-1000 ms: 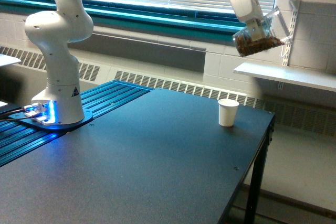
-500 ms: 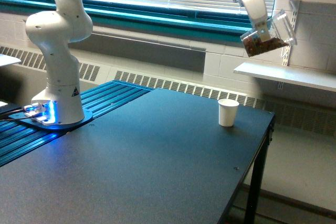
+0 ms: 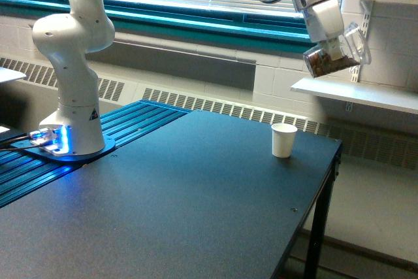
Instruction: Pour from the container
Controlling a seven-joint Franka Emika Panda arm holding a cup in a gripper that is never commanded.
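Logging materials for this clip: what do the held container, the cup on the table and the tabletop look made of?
The container: clear plastic by the look, since brown granules show through its walls. The white cup: opaque, matte, probably paper. The table: a dark, finely speckled matte top, likely laminate, though the view cannot settle it.

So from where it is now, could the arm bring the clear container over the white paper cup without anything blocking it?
Probably yes. The gripper holds the container tilted, high above and toward the exterior view's right of the paper cup; only open air lies between them.
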